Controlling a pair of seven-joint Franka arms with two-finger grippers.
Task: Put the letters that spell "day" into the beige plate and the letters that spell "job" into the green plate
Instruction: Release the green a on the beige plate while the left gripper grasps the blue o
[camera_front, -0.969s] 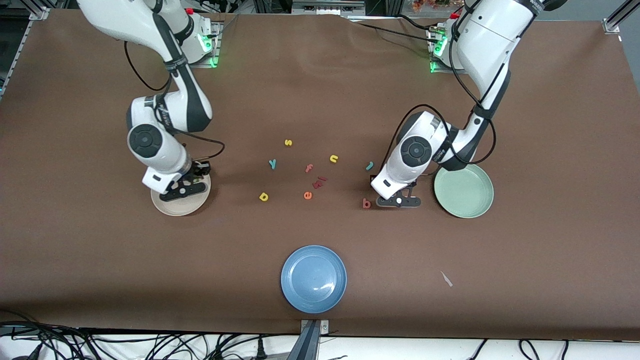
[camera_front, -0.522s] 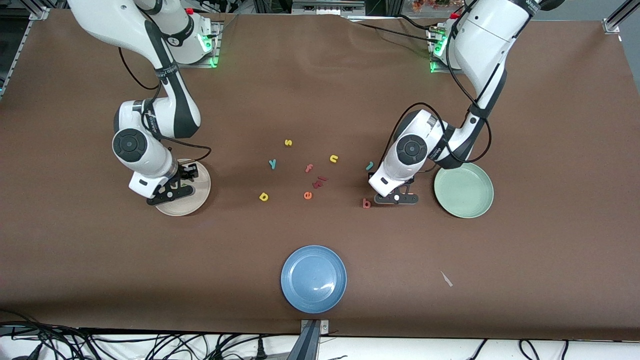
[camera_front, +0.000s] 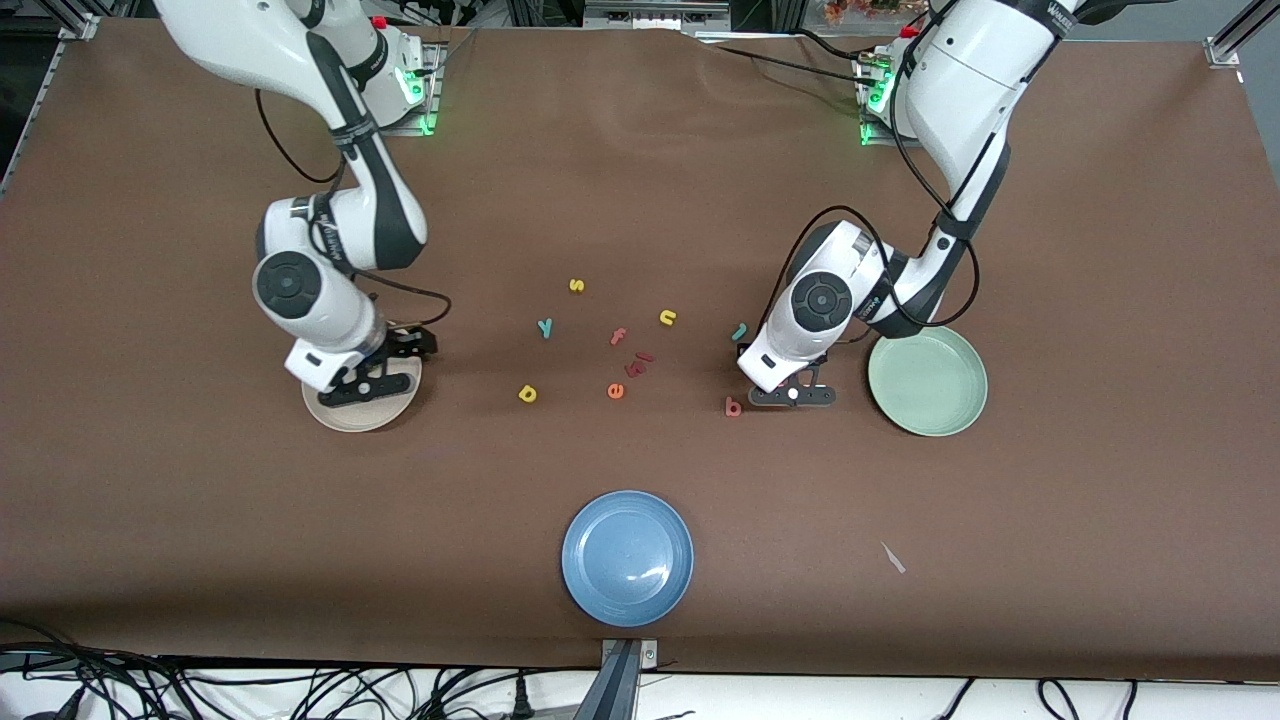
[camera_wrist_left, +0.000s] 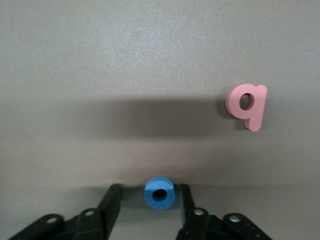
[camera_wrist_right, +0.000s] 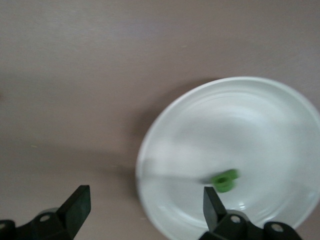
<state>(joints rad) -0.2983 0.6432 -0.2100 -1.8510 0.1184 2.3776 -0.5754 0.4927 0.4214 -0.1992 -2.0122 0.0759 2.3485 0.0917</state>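
Pickup of the small blue foam ring "o" (camera_wrist_left: 160, 192) is the step in hand on the "job" side. The left gripper (camera_front: 790, 395) is down at the brown-covered table (camera_front: 1100, 500), just beside the rim of the pale mint-green round plate (camera_front: 930, 385), toward the left arm's end. In the left wrist view its black fingers (camera_wrist_left: 116, 197) stand on either side of the ring. One is almost against it and the other shows a gap, so the jaws are apart and nothing is pinched yet. The salmon-red foam "b" (camera_front: 733, 406) lies just beside the gripper, and the teal hooked "j" (camera_front: 739, 331) lies a little farther from the front camera. The green plate looks empty.

On the "day" side, the right gripper (camera_front: 365, 382) hangs over the cream-beige round plate (camera_front: 345, 420) toward the right arm's end, its fingers spread wide and empty. The dark green foam "d" (camera_wrist_right: 224, 180) lies in that plate. The teal "y" (camera_front: 545, 327) and the yellow "a" (camera_front: 527, 394) are on the cloth near the table's middle, among the yellow "s" (camera_front: 576, 285), the yellow "n" (camera_front: 668, 318), the salmon "f" (camera_front: 618, 337) and the orange "e" (camera_front: 615, 391). The blue plate (camera_front: 627, 558) sits by the front edge.

Next, I judge, the left fingers need to close squarely on the ring, lift it and carry it over the green plate. The right arm needs to rise and reach for the "y" or the "a".
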